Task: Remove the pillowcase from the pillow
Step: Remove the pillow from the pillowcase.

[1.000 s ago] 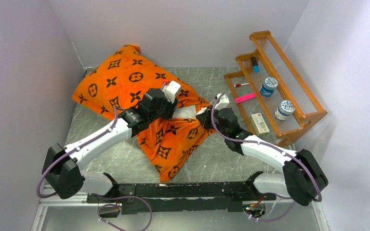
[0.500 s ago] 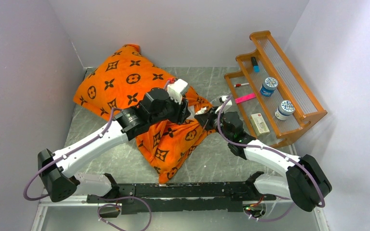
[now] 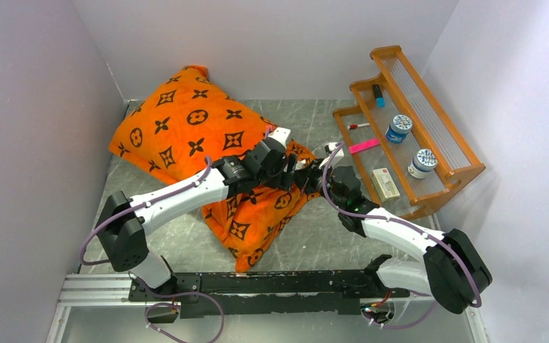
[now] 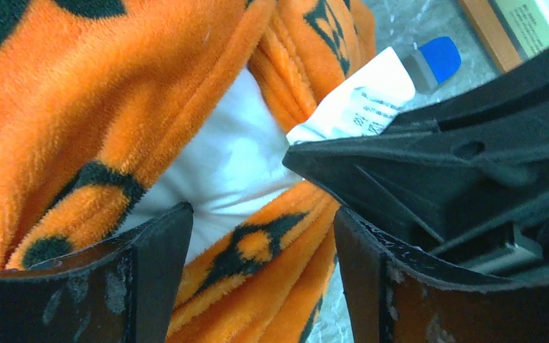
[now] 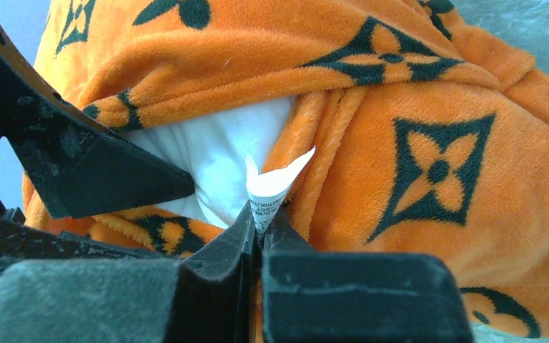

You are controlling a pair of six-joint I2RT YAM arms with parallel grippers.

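The orange pillowcase (image 3: 193, 132) with dark brown motifs lies at the left and middle of the table, still round the pillow. The white pillow (image 4: 221, 168) shows only through the case's opening, also in the right wrist view (image 5: 214, 153). My left gripper (image 4: 261, 275) is open, its jaws astride the orange hem (image 4: 257, 246) at the opening; in the top view it is at the case's right edge (image 3: 286, 173). My right gripper (image 5: 261, 223) (image 3: 313, 175) is shut on a white printed label (image 5: 271, 184) sticking out at the opening, right beside the left gripper.
A wooden stepped rack (image 3: 429, 182) stands at the right, holding two blue-patterned jars (image 3: 399, 128), a marker (image 3: 377, 94), a pink strip (image 3: 363, 146) and a small box (image 3: 385, 184). Walls close in the left, back and right. The rail (image 3: 257, 286) runs along the near edge.
My left arm has stretched right and dropped its gripper to the case's opening beside the right gripper. The right gripper rose slightly, its wrist drawing back a little to the right, and has held there since.
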